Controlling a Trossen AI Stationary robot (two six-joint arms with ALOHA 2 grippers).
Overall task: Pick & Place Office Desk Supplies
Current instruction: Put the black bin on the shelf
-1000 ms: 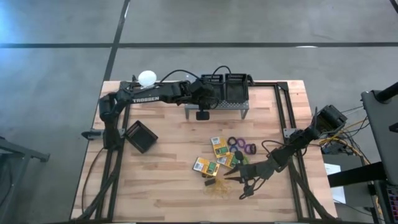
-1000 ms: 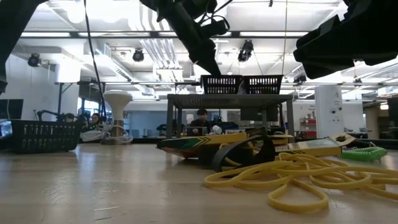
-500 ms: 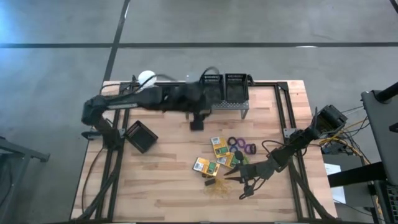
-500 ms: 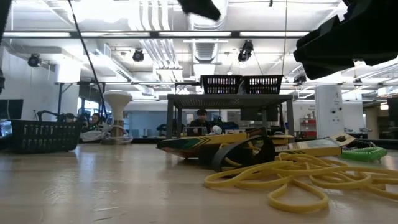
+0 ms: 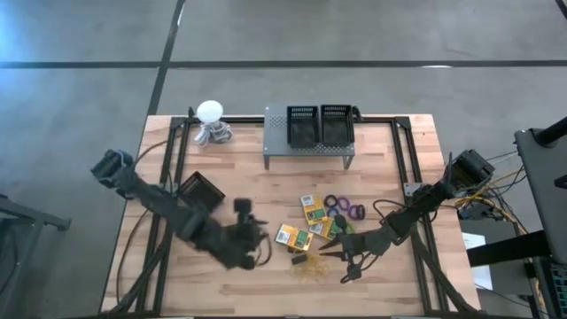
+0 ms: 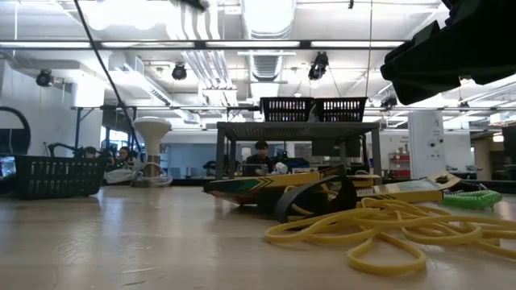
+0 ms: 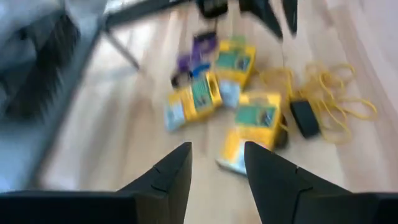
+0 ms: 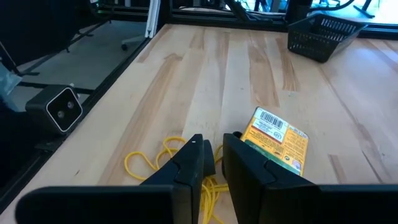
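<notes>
Both grippers hung over the near half of the wooden table (image 5: pixel 248 190). In the high view the left gripper (image 5: pixel 252 237) sat just beside the supplies; its wrist view showed two dark fingers (image 7: pixel 166 177) parted with bare wood between them, holding nothing. The right gripper (image 5: pixel 330 254) was low at the yellow rubber bands (image 5: pixel 310 266), and its fingers (image 8: pixel 193 163) stood close together with a narrow gap; whether anything was caught between them could not be told.

Nearest lay the rubber bands, thin loops tangled in a loose heap (image 6: pixel 379 229). Just behind them sat a small black clip (image 5: pixel 299 260) and three flat yellow-and-green crayon boxes (image 5: pixel 292 237), cardboard, one showing a barcode label (image 8: pixel 273 140). Beyond the boxes was a cluster of small purple and dark rings (image 5: pixel 344 209), with a green piece (image 5: pixel 345 227) near them.

Farther left an open square black basket (image 5: pixel 200 192) of mesh stood on the wood; its contents could not be made out. At the far edge a grey perforated metal stand (image 5: pixel 306 149) carried two black mesh bins (image 5: pixel 319 124) side by side, contents not visible. A white ball-shaped object (image 5: pixel 210 112) rested near the far left corner.
</notes>
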